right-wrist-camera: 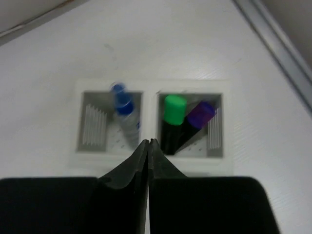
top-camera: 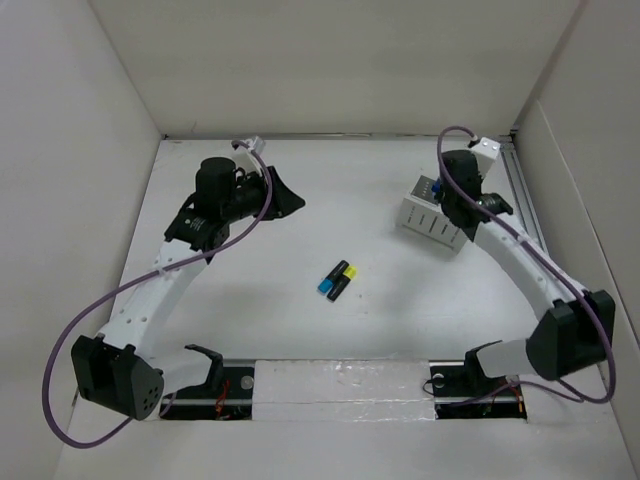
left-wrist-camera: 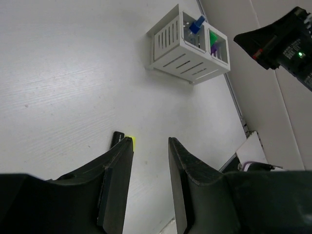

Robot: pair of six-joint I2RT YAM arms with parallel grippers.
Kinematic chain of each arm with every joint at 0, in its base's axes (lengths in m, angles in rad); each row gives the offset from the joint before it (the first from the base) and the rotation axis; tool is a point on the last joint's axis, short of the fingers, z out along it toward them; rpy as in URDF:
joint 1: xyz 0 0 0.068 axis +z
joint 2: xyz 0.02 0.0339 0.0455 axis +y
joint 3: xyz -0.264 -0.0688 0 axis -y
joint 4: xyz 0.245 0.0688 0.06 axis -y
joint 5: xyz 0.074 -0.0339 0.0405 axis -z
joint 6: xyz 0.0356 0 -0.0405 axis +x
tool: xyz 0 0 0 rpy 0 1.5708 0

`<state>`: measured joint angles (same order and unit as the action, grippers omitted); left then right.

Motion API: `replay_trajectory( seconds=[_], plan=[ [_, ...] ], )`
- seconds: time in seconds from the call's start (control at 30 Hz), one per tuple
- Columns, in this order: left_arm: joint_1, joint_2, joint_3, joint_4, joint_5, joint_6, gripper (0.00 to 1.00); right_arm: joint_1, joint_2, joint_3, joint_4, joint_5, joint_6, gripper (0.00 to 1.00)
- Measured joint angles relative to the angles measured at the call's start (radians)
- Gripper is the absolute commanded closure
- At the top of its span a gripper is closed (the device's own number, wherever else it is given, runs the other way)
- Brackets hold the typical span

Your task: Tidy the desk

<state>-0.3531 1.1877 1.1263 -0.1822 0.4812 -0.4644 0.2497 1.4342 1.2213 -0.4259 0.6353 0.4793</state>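
The white desk [top-camera: 400, 300] carries two highlighters side by side near its middle, one blue-capped [top-camera: 328, 285] and one yellow-capped [top-camera: 346, 273]. The yellow tip [left-wrist-camera: 130, 143] peeks out beside my left finger in the left wrist view. A white slotted organiser [top-camera: 430, 218] stands at the back right. It holds a blue-capped pen [right-wrist-camera: 122, 105] in one cell and a green [right-wrist-camera: 174, 109] and a purple highlighter [right-wrist-camera: 201, 114] in the other. My left gripper [top-camera: 295, 203] is open and empty above the back left of the desk. My right gripper [right-wrist-camera: 148, 142] is shut and empty just above the organiser's near wall.
White walls enclose the desk on the left, back and right. A metal rail [top-camera: 520, 185] runs along the right edge behind the organiser. A glossy strip [top-camera: 340, 385] lies along the near edge between the arm bases. The right arm [left-wrist-camera: 287, 39] hangs over the organiser [left-wrist-camera: 187, 46].
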Motion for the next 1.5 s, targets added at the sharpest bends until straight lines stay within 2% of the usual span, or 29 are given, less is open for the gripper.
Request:
replay_trajectory(
  seconds=[0.1, 0.2, 0.23, 0.27, 0.3, 0.33, 0.43, 0.57, 0.83, 1.2, 1.5],
  plan=[
    [0.0, -0.016, -0.052, 0.023, 0.016, -0.03, 0.68, 0.146, -0.121, -0.09, 0.019, -0.055, 0.015, 1.0],
    [-0.004, -0.018, -0.1, 0.042, 0.036, -0.063, 0.69, 0.333, -0.171, -0.184, 0.04, -0.135, 0.039, 0.99],
    [-0.009, -0.018, -0.109, 0.043, 0.037, -0.071, 0.69, 0.407, -0.164, -0.212, 0.041, -0.166, 0.051, 0.87],
    [-0.011, -0.018, -0.111, 0.041, 0.037, -0.076, 0.69, 0.459, -0.152, -0.232, 0.039, -0.188, 0.067, 0.7],
    [-0.027, -0.016, -0.112, 0.042, 0.036, -0.076, 0.69, 0.51, -0.133, -0.248, 0.034, -0.212, 0.077, 0.7],
    [-0.038, -0.016, -0.112, 0.043, 0.034, -0.076, 0.69, 0.56, -0.106, -0.256, 0.026, -0.236, 0.091, 0.54],
    [-0.056, -0.016, -0.111, 0.042, 0.028, -0.074, 0.69, 0.646, -0.023, -0.256, 0.014, -0.278, 0.127, 0.39],
    [-0.058, -0.016, -0.089, 0.021, 0.006, -0.064, 0.69, 0.7, 0.074, -0.244, 0.015, -0.329, 0.163, 0.38],
    [-0.058, -0.035, -0.074, 0.003, -0.01, -0.049, 0.68, 0.701, 0.224, -0.19, 0.019, -0.374, 0.228, 0.41],
    [-0.058, -0.058, -0.074, -0.004, -0.011, -0.018, 0.68, 0.7, 0.336, -0.114, 0.007, -0.325, 0.255, 0.44],
    [-0.058, -0.058, -0.074, -0.027, -0.012, 0.016, 0.68, 0.682, 0.362, -0.084, 0.0, -0.283, 0.288, 0.45]
  ],
)
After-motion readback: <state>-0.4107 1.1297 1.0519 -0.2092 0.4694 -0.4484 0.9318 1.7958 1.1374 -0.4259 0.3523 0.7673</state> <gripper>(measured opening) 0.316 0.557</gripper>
